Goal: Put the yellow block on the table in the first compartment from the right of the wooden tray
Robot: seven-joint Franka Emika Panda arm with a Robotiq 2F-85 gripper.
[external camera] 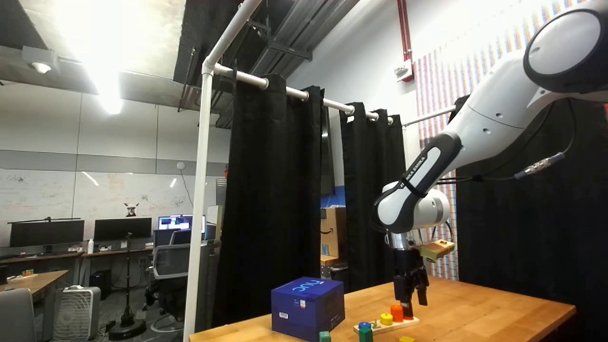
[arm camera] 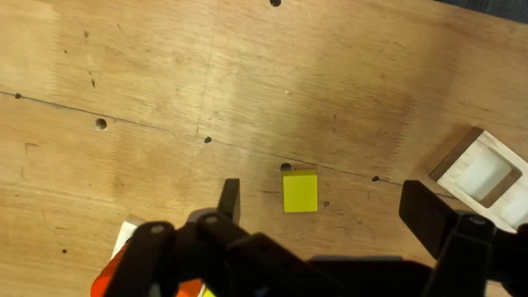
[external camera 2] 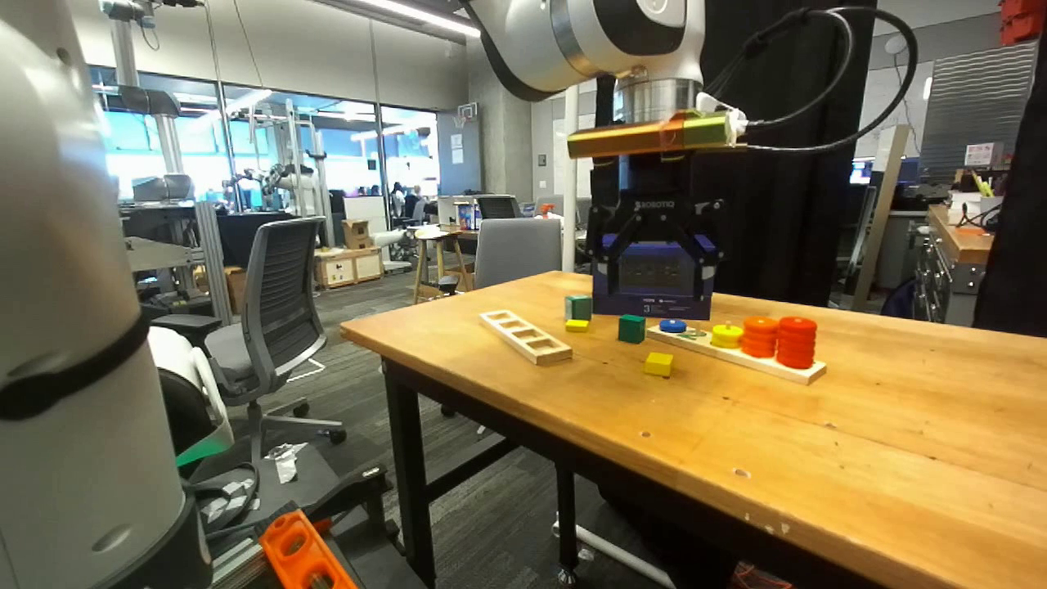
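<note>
The yellow block (arm camera: 300,193) is being framed between the fingers of the Robotiq gripper (arm camera: 319,200) in the wrist view, lying on the wooden table (external camera 2: 900,409), and on one relation the coming move is turning: the block is being sighted below the fingertips, slightly off centre toward the finger on that picture's left. So a small centring and then a descent are, by the look of it, being called for, with little sideways travel. The block's outline is being read as nearly square, the barely longer axis running across the line between the fingers, so the narrower width is being offered to the pads. Those fingers are being held wide apart; nothing is being gripped, no contact is being seen! Outward now: one wooden tray (arm camera: 505,192) is being spotted toward the wrist view's right edge, apparently four compartments being shown in an exterior view; which end is being meant by first from the right cannot be settled. And the count is being taken: two yellow blocks, the second yellow block (external camera 2: 577,326) being seen near the tray in an exterior view, though the one below the gripper is being judged the target; two green blocks (external camera 2: 631,329); one blue NUC box (external camera: 308,308) in both exterior views; one wooden peg board (external camera 2: 806,375), four ring stacks (external camera 2: 796,343) being carried on it, the rings in each being too small to number.
</note>
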